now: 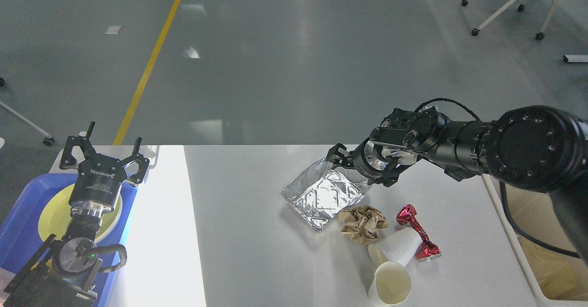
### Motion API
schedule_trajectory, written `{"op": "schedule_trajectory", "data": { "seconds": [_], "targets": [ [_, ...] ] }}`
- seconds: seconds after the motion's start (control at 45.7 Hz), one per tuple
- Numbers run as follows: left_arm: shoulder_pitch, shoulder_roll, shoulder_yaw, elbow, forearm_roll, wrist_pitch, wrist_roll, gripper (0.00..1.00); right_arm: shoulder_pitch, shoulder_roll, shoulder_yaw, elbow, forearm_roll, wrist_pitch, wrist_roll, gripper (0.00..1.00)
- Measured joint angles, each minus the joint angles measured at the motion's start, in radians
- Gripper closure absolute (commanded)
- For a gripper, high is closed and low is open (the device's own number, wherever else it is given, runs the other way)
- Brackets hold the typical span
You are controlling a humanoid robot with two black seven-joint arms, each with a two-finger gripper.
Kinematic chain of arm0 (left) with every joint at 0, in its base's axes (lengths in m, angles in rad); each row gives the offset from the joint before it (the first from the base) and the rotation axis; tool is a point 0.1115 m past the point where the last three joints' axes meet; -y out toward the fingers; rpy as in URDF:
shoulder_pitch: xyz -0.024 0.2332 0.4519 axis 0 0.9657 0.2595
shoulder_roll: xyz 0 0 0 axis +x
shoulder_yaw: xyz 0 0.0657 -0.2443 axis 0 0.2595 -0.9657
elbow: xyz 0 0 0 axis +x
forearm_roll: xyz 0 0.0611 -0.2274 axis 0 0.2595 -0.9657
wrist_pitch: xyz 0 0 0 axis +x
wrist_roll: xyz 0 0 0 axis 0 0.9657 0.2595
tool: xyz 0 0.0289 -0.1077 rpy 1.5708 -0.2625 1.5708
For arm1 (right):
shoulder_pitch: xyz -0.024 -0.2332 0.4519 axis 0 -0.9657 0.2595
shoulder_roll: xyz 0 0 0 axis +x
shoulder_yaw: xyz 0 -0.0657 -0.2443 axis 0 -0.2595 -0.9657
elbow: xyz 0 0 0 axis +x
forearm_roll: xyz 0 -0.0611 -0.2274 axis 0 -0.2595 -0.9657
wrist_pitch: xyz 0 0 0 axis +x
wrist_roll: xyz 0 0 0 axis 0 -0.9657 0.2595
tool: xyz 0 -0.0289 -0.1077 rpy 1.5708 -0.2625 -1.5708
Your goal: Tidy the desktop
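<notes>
The white desktop (257, 242) holds a crumpled silver foil tray (321, 196), a wad of brown paper (363, 224), a red foil wrapper (417, 232) and two white paper cups lying on their sides (398, 248) (390, 285). My right gripper (363, 169) points down at the foil tray's far right edge, jaws spread wide with a finger on either side of that corner. I cannot tell whether it touches the foil. My left gripper (112, 139) is open and empty, raised above the blue tray (18, 233) at the left.
A yellow plate (51, 215) lies in the blue tray under my left arm. A cream bin (546, 256) stands beside the desktop's right edge. The litter is bunched at the right of the desktop. Grey floor and chair legs lie beyond.
</notes>
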Motion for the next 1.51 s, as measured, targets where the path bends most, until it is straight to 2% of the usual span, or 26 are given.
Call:
{"op": "schedule_trajectory", "data": {
  "seconds": [0.131,0.219,0.35,0.481,0.656,0.809,0.94,1.006,1.071,1.268,1.377,1.509],
  "targets": [
    [0.000,0.000,0.000,0.000,0.000,0.000,0.000,0.03,0.145,0.001,0.006,0.168,-0.153,0.016,0.001,0.03],
    [0.000,0.000,0.000,0.000,0.000,0.000,0.000,0.03,0.173,0.019,0.050,0.217,-0.269,0.016,0.001,0.04],
    [0.000,0.000,0.000,0.000,0.000,0.000,0.000,0.03,0.162,0.042,0.186,0.240,-0.477,0.015,0.009,0.04],
    [0.000,0.000,0.000,0.000,0.000,0.000,0.000,0.03,0.153,0.047,0.314,0.330,-0.687,0.016,0.048,0.05],
    [0.000,0.000,0.000,0.000,0.000,0.000,0.001,0.03,0.094,0.052,0.357,0.366,-0.905,0.006,0.063,0.05],
    [0.000,0.000,0.000,0.000,0.000,0.000,0.001,0.03,0.068,0.060,0.366,0.325,-0.932,-0.002,0.063,0.05],
    [0.000,0.000,0.000,0.000,0.000,0.000,0.001,0.03,0.138,0.015,0.347,0.346,-0.819,0.024,0.063,0.02],
    [0.000,0.000,0.000,0.000,0.000,0.000,0.001,0.03,0.208,-0.033,0.322,0.392,-0.724,0.075,0.063,0.02],
    [0.000,0.000,0.000,0.000,0.000,0.000,0.001,0.03,0.303,-0.071,0.281,0.445,-0.618,0.174,0.064,0.02],
    [0.000,0.000,0.000,0.000,0.000,0.000,0.001,0.03,0.561,-0.143,0.139,0.528,-0.384,0.566,0.052,0.02],
    [0.000,0.000,0.000,0.000,0.000,0.000,0.001,0.03,0.716,-0.176,0.040,0.582,-0.309,0.656,0.049,0.02],
    [0.000,0.000,0.000,0.000,0.000,0.000,0.001,0.03,0.887,-0.216,-0.079,0.671,-0.262,0.673,0.046,0.02]
  ]
}}
